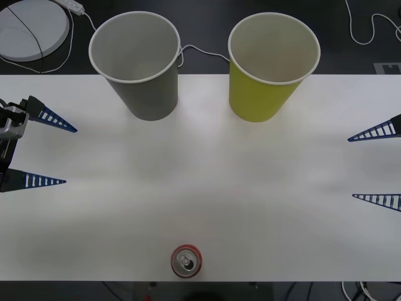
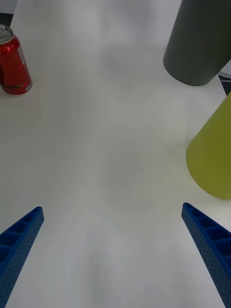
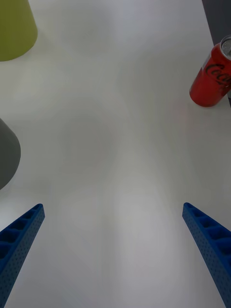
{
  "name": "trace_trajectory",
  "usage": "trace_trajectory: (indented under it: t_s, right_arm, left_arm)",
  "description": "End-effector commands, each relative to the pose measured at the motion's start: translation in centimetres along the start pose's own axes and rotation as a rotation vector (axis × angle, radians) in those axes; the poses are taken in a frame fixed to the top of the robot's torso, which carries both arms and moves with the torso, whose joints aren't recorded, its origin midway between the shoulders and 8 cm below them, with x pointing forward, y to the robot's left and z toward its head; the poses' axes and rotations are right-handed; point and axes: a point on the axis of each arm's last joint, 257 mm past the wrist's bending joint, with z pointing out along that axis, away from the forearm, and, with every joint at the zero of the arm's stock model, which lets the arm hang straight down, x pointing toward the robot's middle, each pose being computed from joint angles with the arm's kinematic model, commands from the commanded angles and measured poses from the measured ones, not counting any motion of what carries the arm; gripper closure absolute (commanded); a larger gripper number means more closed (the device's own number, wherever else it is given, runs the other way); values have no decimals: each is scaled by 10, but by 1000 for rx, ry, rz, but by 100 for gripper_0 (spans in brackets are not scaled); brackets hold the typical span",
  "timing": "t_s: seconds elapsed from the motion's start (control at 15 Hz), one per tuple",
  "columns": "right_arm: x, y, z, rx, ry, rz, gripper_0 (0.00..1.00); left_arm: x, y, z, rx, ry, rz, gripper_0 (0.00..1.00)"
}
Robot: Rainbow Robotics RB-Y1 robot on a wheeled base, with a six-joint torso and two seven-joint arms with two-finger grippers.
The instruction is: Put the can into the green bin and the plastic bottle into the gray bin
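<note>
The red can (image 1: 187,261) stands upright at the table's front edge, near the middle; the wrist views show the can (image 2: 14,61) (image 3: 212,74) too. At the back stand the gray bin (image 1: 138,63) on the left and the green bin (image 1: 270,64) on the right, both with nothing inside. My left gripper (image 1: 70,156) hovers open at the table's left edge, and my right gripper (image 1: 351,168) hovers open at the right edge. Both are far from the can. The plastic bottle is out of view.
A white round device (image 1: 31,28) and white cables (image 1: 200,51) lie on the dark surface behind the white table (image 1: 207,188). Another cable (image 1: 369,28) lies at the back right.
</note>
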Motion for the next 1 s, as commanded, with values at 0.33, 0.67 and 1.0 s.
trace_trajectory:
  t_s: [0.33,0.67,1.0]
  right_arm:
    - [-4,4,3,-14,-22,9,0]
    - [-4,19,14,-75,-44,9,0]
    - [-1,38,28,-110,-138,-9,0]
  left_arm:
    - [0,0,0,0,0,0,0]
    - [0,0,0,0,0,0,0]
    - [0,0,0,0,0,0,0]
